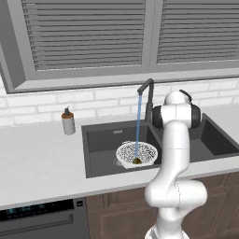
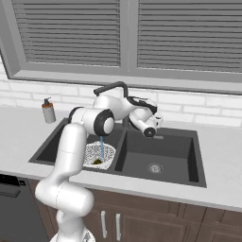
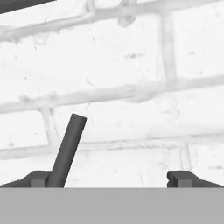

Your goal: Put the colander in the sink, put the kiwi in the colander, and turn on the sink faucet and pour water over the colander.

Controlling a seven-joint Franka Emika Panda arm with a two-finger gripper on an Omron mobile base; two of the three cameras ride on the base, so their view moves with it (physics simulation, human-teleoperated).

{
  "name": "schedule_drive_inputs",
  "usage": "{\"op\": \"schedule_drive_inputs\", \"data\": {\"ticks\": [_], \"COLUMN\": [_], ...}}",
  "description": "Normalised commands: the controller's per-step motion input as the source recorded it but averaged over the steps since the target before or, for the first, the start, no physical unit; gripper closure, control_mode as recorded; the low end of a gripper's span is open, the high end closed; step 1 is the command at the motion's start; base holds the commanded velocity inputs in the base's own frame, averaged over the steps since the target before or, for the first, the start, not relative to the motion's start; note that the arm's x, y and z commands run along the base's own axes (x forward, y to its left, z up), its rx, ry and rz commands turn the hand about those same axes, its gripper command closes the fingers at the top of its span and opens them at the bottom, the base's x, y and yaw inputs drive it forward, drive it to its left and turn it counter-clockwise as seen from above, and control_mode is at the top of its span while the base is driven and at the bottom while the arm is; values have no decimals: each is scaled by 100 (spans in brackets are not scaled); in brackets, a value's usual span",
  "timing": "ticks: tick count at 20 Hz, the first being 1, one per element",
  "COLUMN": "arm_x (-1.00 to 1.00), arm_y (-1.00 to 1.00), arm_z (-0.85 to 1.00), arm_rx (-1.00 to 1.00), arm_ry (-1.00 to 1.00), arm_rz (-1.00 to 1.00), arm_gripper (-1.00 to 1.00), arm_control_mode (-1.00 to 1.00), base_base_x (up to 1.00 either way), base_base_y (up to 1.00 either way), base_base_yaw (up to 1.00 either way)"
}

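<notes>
My white arm reaches from the lower edge toward the back of the light grey desk [image 1: 37,158], where a dark grey rectangular double-basin sink [image 2: 189,156] is set in. In the left basin sits the wide, shallow white colander [image 1: 137,153], speckled all over with fine holes. A small olive-brown kiwi [image 1: 137,160] lies inside it, near the front of the bowl. The tall, slim dark grey gooseneck faucet [image 1: 148,95] stands behind the sink at the divider between the basins, its bent spout turned over the left basin. A thin, straight bright-blue stream of water [image 1: 138,123] falls from the spout into the colander, landing at the kiwi (I cannot tell whether it strikes the fruit itself or just beside it).

My tool [image 3: 114,178] is held up behind the sink near the faucet, facing the white brick wall [image 3: 131,65]. Its two dark fingers stand wide apart and hold nothing. In the hand view, a slim dark grey rod [image 3: 68,151] rises tilted just beside the left finger; whether it touches that finger I cannot tell.

A small grey soap dispenser bottle [image 1: 68,122] stands on the desk left of the sink, well apart from the colander. Above the wall are grey slatted window blinds [image 1: 84,32].
</notes>
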Motion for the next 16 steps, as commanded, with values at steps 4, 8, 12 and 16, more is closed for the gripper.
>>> {"op": "schedule_drive_inputs", "data": {"ticks": [4,8,12,16], "arm_x": [0,0,0,0], "arm_y": [-61,-61,-52,-42], "arm_z": [0,0,0,0], "arm_rx": [3,3,1,0], "arm_ry": [1,1,1,0], "arm_rz": [0,0,0,0], "arm_gripper": [-100,-100,-100,-100], "arm_control_mode": [-100,-100,-100,-100], "base_base_x": [0,0,0,0], "base_base_y": [0,0,0,0], "base_base_yaw": [0,0,0,0]}}
